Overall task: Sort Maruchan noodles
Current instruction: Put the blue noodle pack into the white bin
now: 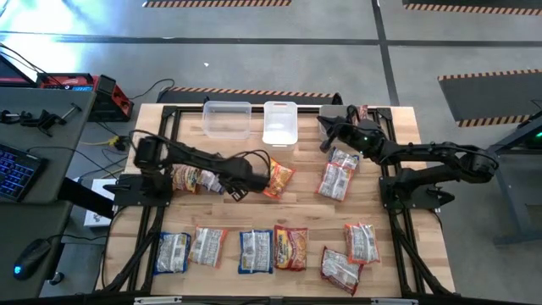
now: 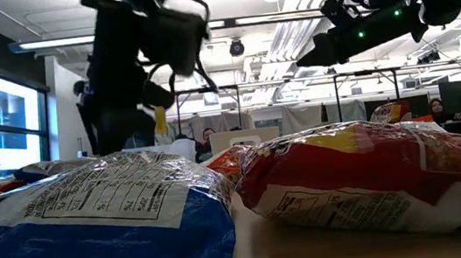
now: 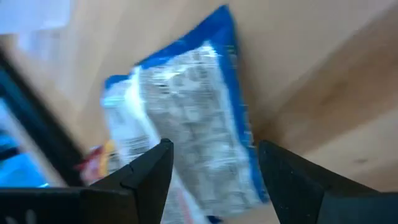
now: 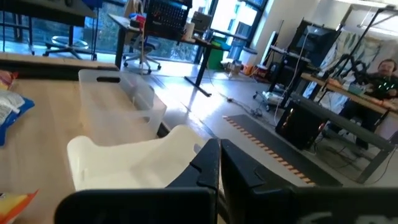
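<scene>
Left wrist view is showing the left end effector (image 3: 214, 171) standing apart above a blue-and-white packet (image 3: 186, 118); crinkly, light, slippery film, brittle noodles inside, best pinched across its narrow middle.

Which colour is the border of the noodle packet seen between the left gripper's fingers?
Blue, around a white printed panel on the noodle packet; the left wrist view shows it best.

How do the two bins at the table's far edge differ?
The clear bin is see-through; the white bin is milky. In the high view the clear bin lies with its long side across the table, while the white bin's long side runs front to back. The white bin sits nearer the right gripper. Both are rectangular, stand side by side, and look empty.
</scene>
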Controlling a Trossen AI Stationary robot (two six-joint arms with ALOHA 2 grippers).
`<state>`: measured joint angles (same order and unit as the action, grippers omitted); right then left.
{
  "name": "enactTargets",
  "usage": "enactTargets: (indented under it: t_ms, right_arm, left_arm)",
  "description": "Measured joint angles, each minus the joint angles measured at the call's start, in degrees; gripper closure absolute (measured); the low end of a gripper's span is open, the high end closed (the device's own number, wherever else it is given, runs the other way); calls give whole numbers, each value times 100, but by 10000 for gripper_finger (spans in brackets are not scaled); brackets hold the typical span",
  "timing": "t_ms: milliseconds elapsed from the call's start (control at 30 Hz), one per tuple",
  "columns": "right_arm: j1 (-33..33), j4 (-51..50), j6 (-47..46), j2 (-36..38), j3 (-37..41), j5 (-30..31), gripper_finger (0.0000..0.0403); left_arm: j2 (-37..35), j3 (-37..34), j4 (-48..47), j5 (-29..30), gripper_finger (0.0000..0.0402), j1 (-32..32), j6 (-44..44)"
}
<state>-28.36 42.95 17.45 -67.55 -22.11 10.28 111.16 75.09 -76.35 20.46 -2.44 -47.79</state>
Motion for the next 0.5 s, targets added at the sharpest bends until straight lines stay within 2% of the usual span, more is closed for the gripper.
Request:
enactTargets:
  t_ms: [267,500]
  right_arm:
    - [-156,152,-44,0,0,-4,403]
    - [-296,202,-307,0,0,-280,403]
  left_arm:
    - [750,340,-171,-678,176,15,-14]
    - [897,338,-268,-490,176,119,-19]
